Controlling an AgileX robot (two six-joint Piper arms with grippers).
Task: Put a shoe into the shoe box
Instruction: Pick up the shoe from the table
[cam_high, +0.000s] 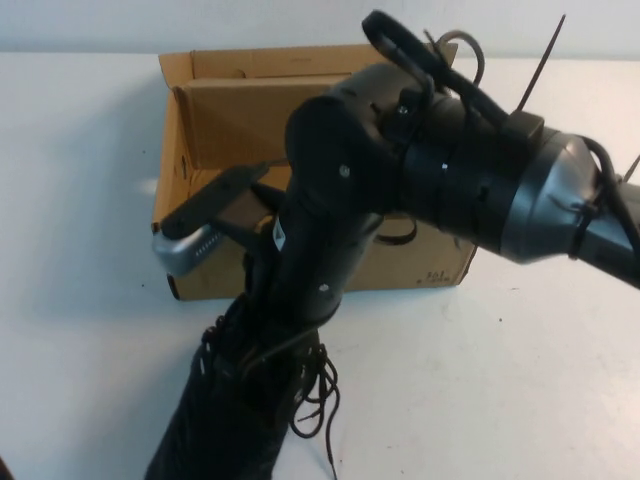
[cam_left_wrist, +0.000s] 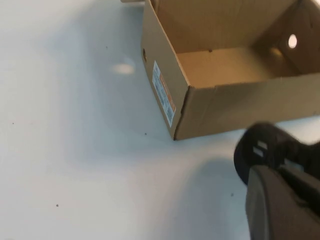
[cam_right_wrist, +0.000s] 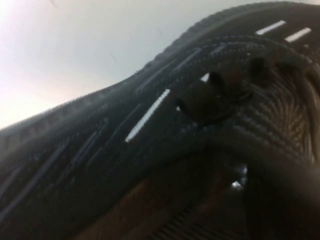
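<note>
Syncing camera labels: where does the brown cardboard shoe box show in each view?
High view: brown cardboard shoe box upper centre, behind the right arm.
Left wrist view: upper right, open, with a side label.
Right wrist view: not visible; the black knit shoe fills it.
Shared landmark: white table.

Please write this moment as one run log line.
right gripper: at shoe, near table edge | left gripper: closed, empty | shoe box: open, without shoe

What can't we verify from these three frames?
- Right gripper: high view, hidden under the right arm; whether it grips the shoe is unclear.
- Shoe: cut off by the bottom edge in the high view; right wrist view too close, blurred.
- Shoe box interior: mostly blocked by the arm.
</note>
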